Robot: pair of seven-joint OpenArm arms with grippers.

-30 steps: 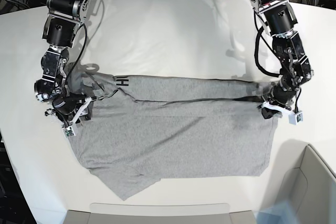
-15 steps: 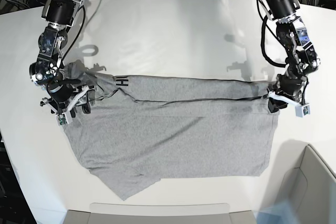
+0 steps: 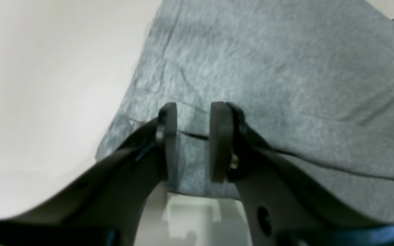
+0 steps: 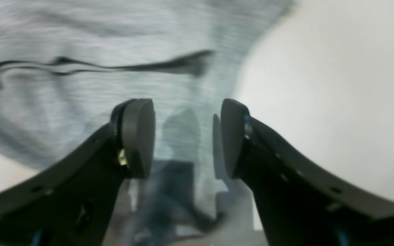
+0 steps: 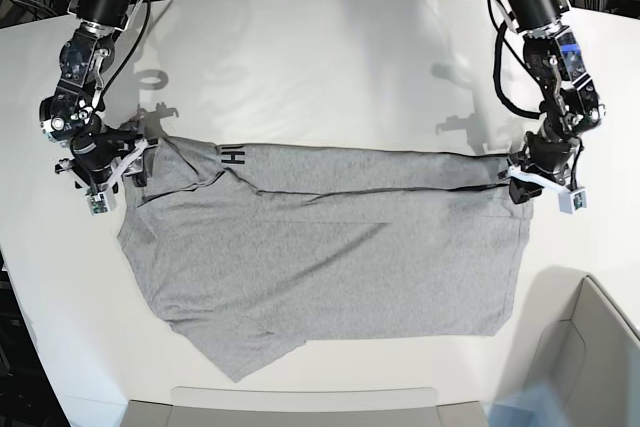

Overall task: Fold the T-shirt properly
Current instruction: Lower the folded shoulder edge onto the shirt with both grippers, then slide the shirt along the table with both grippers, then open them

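A light heather-grey T-shirt (image 5: 330, 257) lies on a white table (image 5: 330, 67), its weave a fine mottle of pale and darker grey, black block lettering (image 5: 233, 156) showing at a folded edge just beside the right gripper (image 5: 118, 173); both that gripper and the left gripper (image 5: 525, 188) are black, each arm carrying a small white block near its fingers (image 3: 220, 140)

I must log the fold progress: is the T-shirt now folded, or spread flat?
Partly folded. The T-shirt has its top edge turned over along a fold line, showing black lettering; the rest lies spread on the table.
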